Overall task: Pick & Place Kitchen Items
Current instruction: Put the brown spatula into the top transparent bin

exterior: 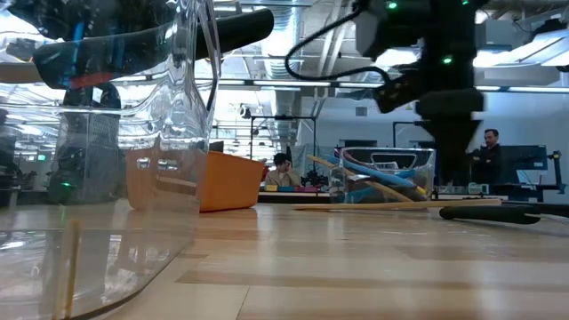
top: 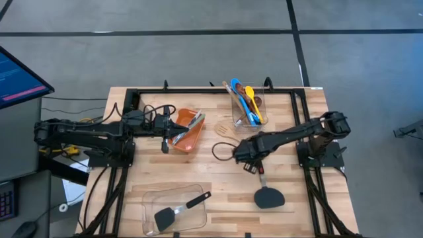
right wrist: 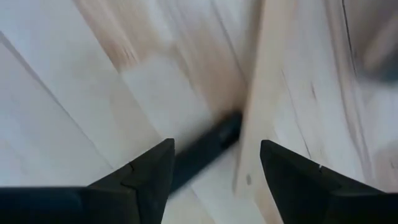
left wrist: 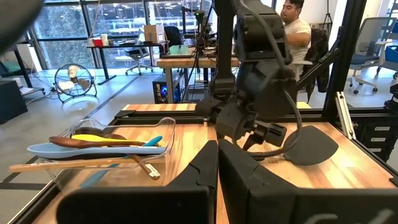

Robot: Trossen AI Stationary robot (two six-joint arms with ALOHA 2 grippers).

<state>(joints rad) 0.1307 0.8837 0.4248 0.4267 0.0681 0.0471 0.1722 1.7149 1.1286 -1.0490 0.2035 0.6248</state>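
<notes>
Above the black spatula's [top: 267,196] handle, the right hand [top: 254,167] hangs spread wide; I'd centre the handle between fingers [right wrist: 140,174] before clenching.

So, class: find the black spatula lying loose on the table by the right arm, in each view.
High view: black spatula on the bare wood, below the right gripper.
Low view: dark handle at far right.
Left wrist view: blade behind the right arm.
Right wrist view: handle between the open fingers.
Shared landmark: the right gripper.
</notes>
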